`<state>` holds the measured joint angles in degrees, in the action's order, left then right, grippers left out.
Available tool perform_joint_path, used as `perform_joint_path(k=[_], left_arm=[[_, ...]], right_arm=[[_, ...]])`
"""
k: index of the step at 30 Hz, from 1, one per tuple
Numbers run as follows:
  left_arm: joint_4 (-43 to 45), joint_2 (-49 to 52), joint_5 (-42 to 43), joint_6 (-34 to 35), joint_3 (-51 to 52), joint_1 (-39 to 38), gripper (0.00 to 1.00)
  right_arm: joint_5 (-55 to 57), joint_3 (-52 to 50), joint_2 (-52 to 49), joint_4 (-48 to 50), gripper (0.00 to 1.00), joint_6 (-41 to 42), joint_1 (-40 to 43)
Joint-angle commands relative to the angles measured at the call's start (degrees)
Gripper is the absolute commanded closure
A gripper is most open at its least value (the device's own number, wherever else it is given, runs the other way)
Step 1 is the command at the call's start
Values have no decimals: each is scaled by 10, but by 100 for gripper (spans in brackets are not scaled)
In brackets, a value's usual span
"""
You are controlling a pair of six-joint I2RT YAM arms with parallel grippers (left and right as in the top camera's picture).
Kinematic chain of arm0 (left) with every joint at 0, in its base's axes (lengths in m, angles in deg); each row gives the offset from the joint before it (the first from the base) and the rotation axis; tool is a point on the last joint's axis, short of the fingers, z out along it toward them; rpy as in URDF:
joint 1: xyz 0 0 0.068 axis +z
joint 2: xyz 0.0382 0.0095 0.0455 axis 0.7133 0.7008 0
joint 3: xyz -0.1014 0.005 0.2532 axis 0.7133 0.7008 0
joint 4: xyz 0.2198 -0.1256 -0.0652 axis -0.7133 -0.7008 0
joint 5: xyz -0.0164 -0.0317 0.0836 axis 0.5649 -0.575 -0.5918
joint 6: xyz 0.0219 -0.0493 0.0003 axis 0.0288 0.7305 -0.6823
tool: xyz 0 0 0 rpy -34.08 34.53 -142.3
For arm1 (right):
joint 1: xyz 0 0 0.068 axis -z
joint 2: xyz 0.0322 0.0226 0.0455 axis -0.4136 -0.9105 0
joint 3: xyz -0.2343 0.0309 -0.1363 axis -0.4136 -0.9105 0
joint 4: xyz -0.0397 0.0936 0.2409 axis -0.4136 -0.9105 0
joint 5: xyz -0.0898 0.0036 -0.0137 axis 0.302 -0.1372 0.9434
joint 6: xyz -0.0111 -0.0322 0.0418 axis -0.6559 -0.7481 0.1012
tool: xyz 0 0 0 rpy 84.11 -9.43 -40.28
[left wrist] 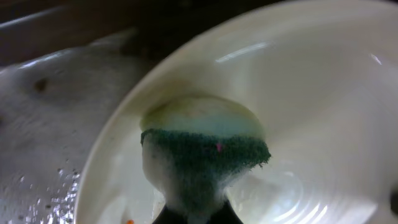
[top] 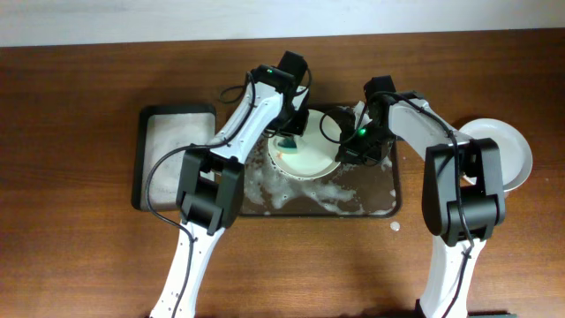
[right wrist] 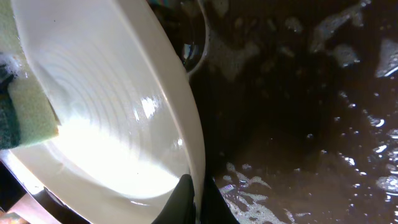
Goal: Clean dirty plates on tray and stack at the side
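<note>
- Scrubbing looks like the step in hand. In the overhead view the left gripper (top: 291, 134) pinches a green sponge (top: 287, 142) and presses it onto the plate (top: 311, 161), which sits at 11 o'clock in the tray (top: 394, 199). The right gripper (top: 355, 146) is clamped on that plate's rim at its 3 o'clock.
- The tray also holds white foam (top: 291, 196) toward 6 o'clock. A second plate (top: 505, 152) rests on the table (top: 88, 265) at the tray's 3 o'clock, well apart. A narrower tray (top: 139, 163) at 9 o'clock holds a pale film.
- Left wrist view — the sponge lies against the plate's inner well. An orange speck shows at 7 o'clock, so the strokes should reach that edge under light, even pressure.
- Right wrist view — the fingertips are pressed together on the rim, and the plate seems raised on one edge. A firm hold should stop it sliding on the wet tray floor.
</note>
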<state>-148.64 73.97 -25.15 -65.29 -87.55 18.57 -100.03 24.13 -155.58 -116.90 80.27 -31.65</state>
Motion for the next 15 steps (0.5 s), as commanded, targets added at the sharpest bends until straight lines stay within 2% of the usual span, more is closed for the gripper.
perform_joint_path(k=[1,4,10,15], left_arm=[[-2,45,-132,113,10,4,99],[-31,45,-139,105,10,4,99],[-91,45,-42,-145,10,-1,99],[-143,45,-37,-326,10,-5,99]], right_arm=[[43,-26,-25,-3,96,-19,-8],[43,-26,-25,-3,96,-19,-8],[43,-26,-25,-2,96,-19,-8],[43,-26,-25,-2,96,-19,-11]])
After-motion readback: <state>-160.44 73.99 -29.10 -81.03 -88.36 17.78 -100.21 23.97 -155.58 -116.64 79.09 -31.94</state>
